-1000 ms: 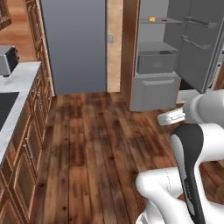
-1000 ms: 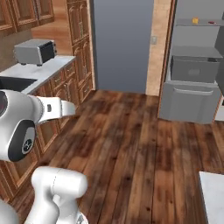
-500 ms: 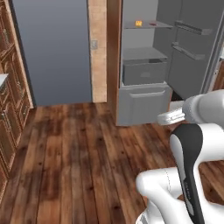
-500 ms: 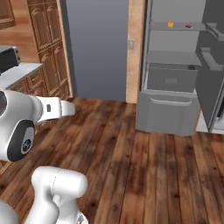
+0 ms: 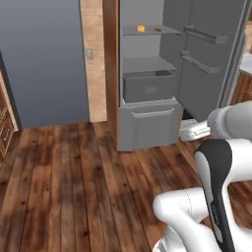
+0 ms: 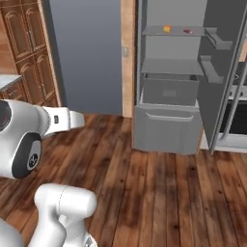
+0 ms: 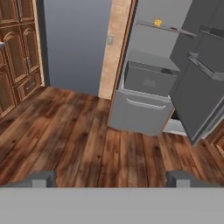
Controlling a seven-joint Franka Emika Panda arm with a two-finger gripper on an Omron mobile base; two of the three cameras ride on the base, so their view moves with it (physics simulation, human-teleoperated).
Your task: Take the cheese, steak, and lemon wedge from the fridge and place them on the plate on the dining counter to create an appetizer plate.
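My hand (image 7: 111, 179), fingers spread wide and empty, faces the tall grey open fridge (image 7: 151, 83). The small orange-yellow cheese wedge (image 7: 158, 22) sits on the top shelf at one o'clock; the reddish speck beside it is probably the steak. Approach squarely before reaching.

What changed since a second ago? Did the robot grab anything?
The base drove and turned toward the fridge, so the toaster counter slid out of view. Nothing was grabbed. The gripper stayed open and empty, and the cheese stayed on the top shelf.
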